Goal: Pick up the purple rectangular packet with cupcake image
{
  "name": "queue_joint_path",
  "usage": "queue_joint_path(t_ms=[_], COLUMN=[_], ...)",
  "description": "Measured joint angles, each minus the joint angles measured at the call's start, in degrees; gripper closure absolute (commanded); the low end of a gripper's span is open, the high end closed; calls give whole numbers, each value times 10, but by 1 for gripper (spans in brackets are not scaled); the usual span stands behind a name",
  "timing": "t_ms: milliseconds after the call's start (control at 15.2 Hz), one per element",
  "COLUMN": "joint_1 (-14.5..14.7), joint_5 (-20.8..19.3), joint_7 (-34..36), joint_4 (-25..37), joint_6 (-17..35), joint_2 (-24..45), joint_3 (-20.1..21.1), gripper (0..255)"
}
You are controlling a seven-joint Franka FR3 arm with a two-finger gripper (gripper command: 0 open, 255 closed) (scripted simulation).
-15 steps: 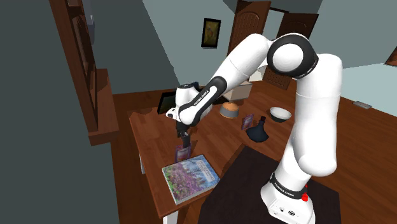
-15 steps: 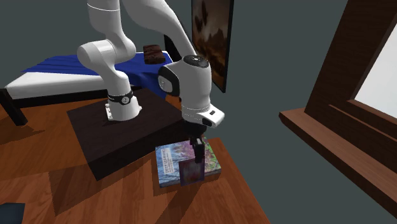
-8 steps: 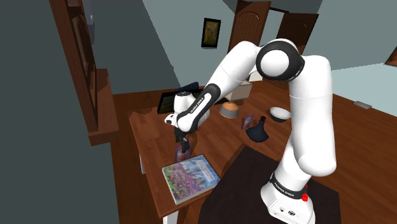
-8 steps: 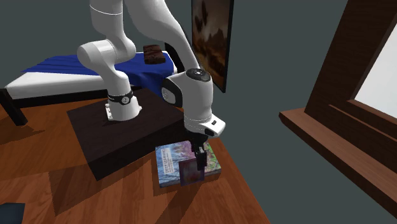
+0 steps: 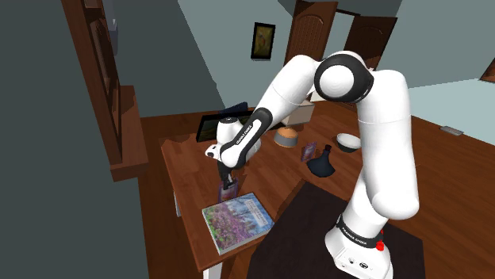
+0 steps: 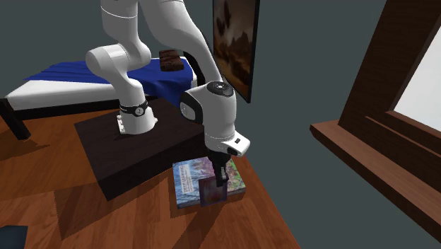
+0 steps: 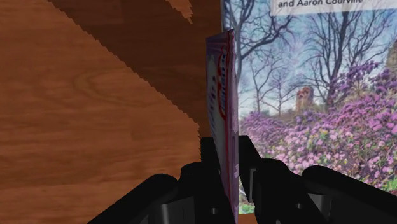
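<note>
Wrist view, pincer (image 7: 229,153) clasping upright purple packet (image 7: 222,83); book (image 7: 318,95) beside, bare tabletop (image 7: 83,114) opposite

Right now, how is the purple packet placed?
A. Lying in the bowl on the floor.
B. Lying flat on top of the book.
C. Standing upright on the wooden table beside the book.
C: the purple packet stands on edge on the wooden table, next to the book with flowering trees on its cover.
</note>
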Motion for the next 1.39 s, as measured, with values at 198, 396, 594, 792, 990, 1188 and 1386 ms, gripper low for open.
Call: queue_joint_path(t_ms=[198,396,594,792,990,1188,1386], joint_1=[0,1,2,4,6,6,7], joint_5=[0,0,-2,-5,-8,-10,-12], joint_7=[0,1,2,4,7,7,8], joint_4=[0,1,-1,-7,-7,-8,-6], joint_6=[0,-4,-21,-38,-57,-76,-95], joint_2=[0,-3,-22,-45,-64,-85,-101], joint_3=[0,0,-2,-4,-5,-7,-8], gripper=[255,255,255,255,255,255,255])
